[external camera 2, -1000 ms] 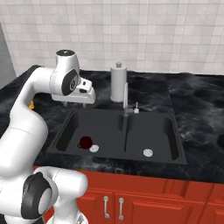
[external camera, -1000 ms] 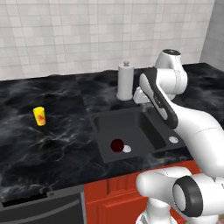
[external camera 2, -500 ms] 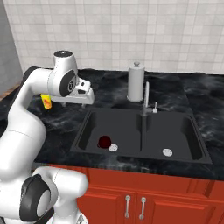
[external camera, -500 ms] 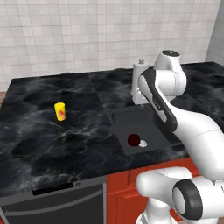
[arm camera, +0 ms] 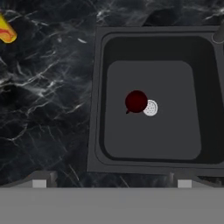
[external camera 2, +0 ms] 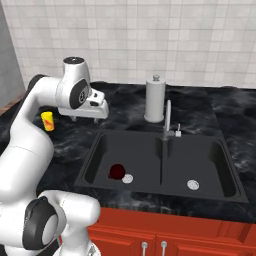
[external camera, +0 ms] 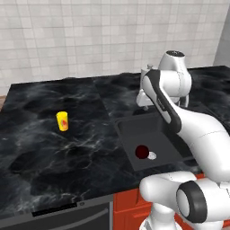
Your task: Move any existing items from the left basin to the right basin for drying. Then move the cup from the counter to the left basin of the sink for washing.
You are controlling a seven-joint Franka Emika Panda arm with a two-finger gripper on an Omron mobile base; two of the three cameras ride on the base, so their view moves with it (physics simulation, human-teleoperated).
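Observation:
The dark red bowl-like item (arm camera: pixel 136 101) lies in the left basin (arm camera: pixel 127 140) beside its silver drain (arm camera: pixel 150 107); I also see that item (external camera 2: pixel 117 171) (external camera: pixel 142 152) from the base. The yellow cup (external camera: pixel 62 121) (external camera 2: pixel 48 121) stands upright on the black marble counter (external camera: pixel 54 157), left of the sink (external camera 2: pixel 100 187); its edge shows at the cup (arm camera: pixel 6 30). My gripper (arm camera: pixel 111 181) (external camera 2: pixel 89 116) (external camera: pixel 144 104) hangs open and empty high above the left basin's near-left rim, pointing down. The right basin (external camera 2: pixel 200 160) holds only its drain (external camera 2: pixel 192 184).
A curved silver faucet (external camera 2: pixel 166 125) rises behind the divider between the basins. A tall paper towel roll (external camera 2: pixel 155 98) stands behind it near the tiled wall. A dark appliance front (external camera: pixel 67 215) sits below the counter's left part, red cabinets (external camera 2: pixel 165 240) below the sink.
The base has driven left, so sink and cup have slid right in both base views. Cup and dark red item rest where they were. My gripper stays open.

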